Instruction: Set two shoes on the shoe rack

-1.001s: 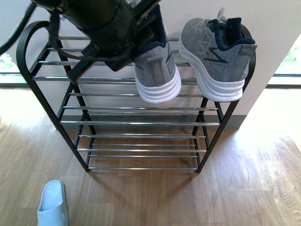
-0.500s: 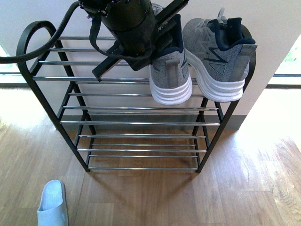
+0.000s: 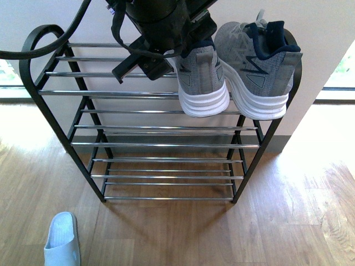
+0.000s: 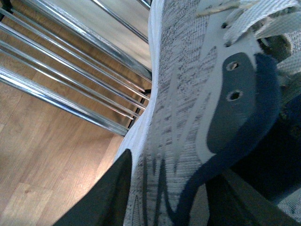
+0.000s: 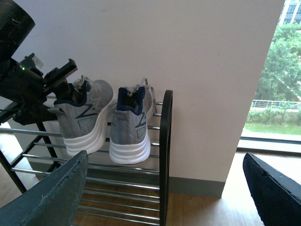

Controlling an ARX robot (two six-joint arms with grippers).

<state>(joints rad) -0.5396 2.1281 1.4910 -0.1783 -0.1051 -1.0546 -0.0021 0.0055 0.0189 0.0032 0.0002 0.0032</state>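
Releasing the left-hand grey sneaker [image 3: 202,83] by its collar, the left gripper [image 4: 171,197] is opening on the shoe. In the left wrist view one dark finger [image 4: 110,193] lies against the outer knit side, and the other sits inside the navy-lined opening. The black left arm [image 3: 158,22] reaches in from the top of the front view and hides the sneaker's front half.

This sneaker is at the top tier of the shoe rack [image 3: 166,144], heel toward the camera. Its thick white sole hangs over the front chrome rods. Whether its full weight is on the rods cannot be told.

Just to its right stands the other grey sneaker [image 3: 255,66], also on the top tier and heel-out. It is tilted so the heel overhangs the front edge near the rack's right black post. The two white soles are close side by side; I cannot tell if they touch.

The right gripper [image 5: 164,160] is released, well back from the rack. Its two dark fingers [image 5: 61,197] are spread wide with nothing between them. The right wrist view looks past them to both sneakers and the pale wall [image 5: 197,52] behind.

The rack's lower tiers hold nothing. One pale blue slide [image 3: 62,241] lies on the wooden floor [image 3: 277,221] in front of the rack, off to the left.
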